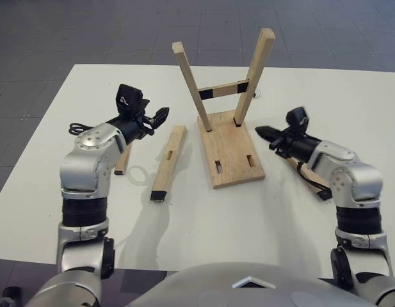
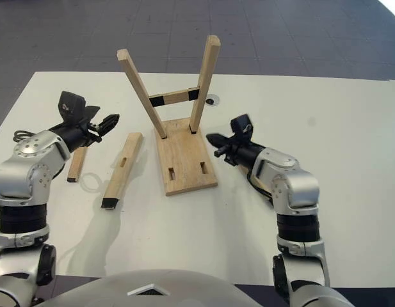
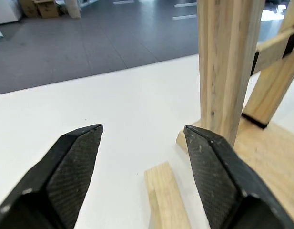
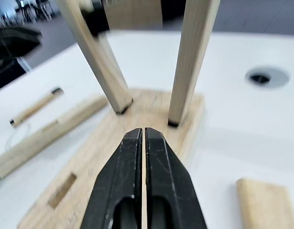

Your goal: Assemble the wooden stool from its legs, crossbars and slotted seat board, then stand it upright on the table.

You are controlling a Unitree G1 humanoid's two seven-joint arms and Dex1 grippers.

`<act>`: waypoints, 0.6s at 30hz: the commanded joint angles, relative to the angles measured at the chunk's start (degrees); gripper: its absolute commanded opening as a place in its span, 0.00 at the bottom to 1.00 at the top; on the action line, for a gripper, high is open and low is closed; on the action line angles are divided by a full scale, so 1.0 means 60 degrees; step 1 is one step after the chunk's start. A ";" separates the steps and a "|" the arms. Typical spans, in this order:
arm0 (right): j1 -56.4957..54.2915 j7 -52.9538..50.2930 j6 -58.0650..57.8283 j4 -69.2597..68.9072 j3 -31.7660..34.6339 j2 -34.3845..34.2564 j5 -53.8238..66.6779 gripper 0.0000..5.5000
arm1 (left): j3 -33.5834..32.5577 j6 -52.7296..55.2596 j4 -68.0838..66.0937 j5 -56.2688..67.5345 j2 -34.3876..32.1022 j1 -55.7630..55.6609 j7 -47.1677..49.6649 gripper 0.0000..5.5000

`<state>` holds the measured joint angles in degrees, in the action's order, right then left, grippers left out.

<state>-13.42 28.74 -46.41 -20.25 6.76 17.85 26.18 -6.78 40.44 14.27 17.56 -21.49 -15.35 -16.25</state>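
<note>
Reaching carelessly, I could knock the upright legs out of the seat board lying on the bench. My left gripper has open jaws by the loose leg; the right gripper has them closed, empty.

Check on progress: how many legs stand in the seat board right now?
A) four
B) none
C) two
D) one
C: two legs stand upright at the far end of the seat board, joined by a crossbar, while both near slots are empty.
</note>
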 commanded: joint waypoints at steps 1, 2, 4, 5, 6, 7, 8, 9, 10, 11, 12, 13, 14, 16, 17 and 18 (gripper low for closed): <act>0.0864 -0.1957 0.0515 -0.1402 0.0876 -0.1107 -0.0173 0.02 | -0.0049 -0.1359 0.0804 -0.0899 0.1166 0.1291 0.1593 0.58; 0.1179 -0.2302 0.0924 -0.1509 0.0843 -0.1146 -0.0577 0.02 | 0.0127 -0.1967 0.0802 -0.1214 0.1292 0.1576 0.1742 0.58; 0.1788 -0.2875 0.1884 -0.1563 0.0640 -0.1068 -0.1538 0.05 | 0.0237 -0.2974 0.0560 -0.1423 0.1364 0.2039 0.1563 0.57; 0.2134 -0.2996 0.2411 -0.1553 0.0503 -0.1035 -0.1927 0.08 | 0.0195 -0.3383 0.0443 -0.1391 0.1300 0.2282 0.1304 0.57; 0.2425 -0.3042 0.2799 -0.1480 0.0426 -0.1026 -0.2166 0.12 | 0.0111 -0.3666 0.0361 -0.1297 0.1270 0.2490 0.1108 0.57; 0.2714 -0.3096 0.3092 -0.1326 0.0429 -0.1051 -0.2330 0.15 | -0.0054 -0.4031 0.0293 -0.1242 0.1224 0.2761 0.0973 0.57; 0.2944 -0.3124 0.3307 -0.1219 0.0441 -0.1055 -0.2440 0.17 | -0.0196 -0.4345 0.0247 -0.1252 0.1163 0.3013 0.0883 0.57; 0.3108 -0.3149 0.3431 -0.1127 0.0477 -0.1055 -0.2499 0.20 | -0.0362 -0.4606 0.0199 -0.1269 0.1111 0.3279 0.0815 0.57; 0.3166 -0.3164 0.3508 -0.1032 0.0480 -0.1008 -0.2572 0.23 | -0.0599 -0.4825 0.0095 -0.1300 0.1056 0.3572 0.0806 0.57; 0.3183 -0.3071 0.3483 -0.1017 0.0490 -0.0977 -0.2491 0.27 | -0.0818 -0.4995 -0.0047 -0.1314 0.0984 0.3833 0.0784 0.54; 0.3150 -0.3038 0.3465 -0.0996 0.0459 -0.0938 -0.2499 0.28 | -0.1029 -0.5114 -0.0209 -0.1279 0.0949 0.4024 0.0761 0.51; 0.3146 -0.3022 0.3443 -0.0999 0.0425 -0.0916 -0.2519 0.28 | -0.1162 -0.5231 -0.0401 -0.1265 0.0903 0.4144 0.0723 0.47; 0.3108 -0.3045 0.3441 -0.0974 0.0347 -0.0938 -0.2567 0.28 | -0.1243 -0.5277 -0.0671 -0.1239 0.0856 0.4286 0.0626 0.44; 0.3077 -0.3051 0.3351 -0.0916 0.0200 -0.0920 -0.2650 0.28 | -0.1466 -0.5530 -0.1429 -0.1275 0.0743 0.4556 0.0459 0.44; 0.3119 -0.2978 0.3290 -0.0936 0.0106 -0.0890 -0.2632 0.28 | -0.1593 -0.5565 -0.1795 -0.1174 0.0693 0.4655 0.0317 0.44; 0.3161 -0.2957 0.3241 -0.0962 0.0054 -0.0868 -0.2632 0.28 | -0.1662 -0.5660 -0.2124 -0.1119 0.0639 0.4723 0.0165 0.44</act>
<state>5.61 10.55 -25.93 -26.22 7.98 11.86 10.79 -15.17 7.52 5.79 10.03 -16.25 11.66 -13.51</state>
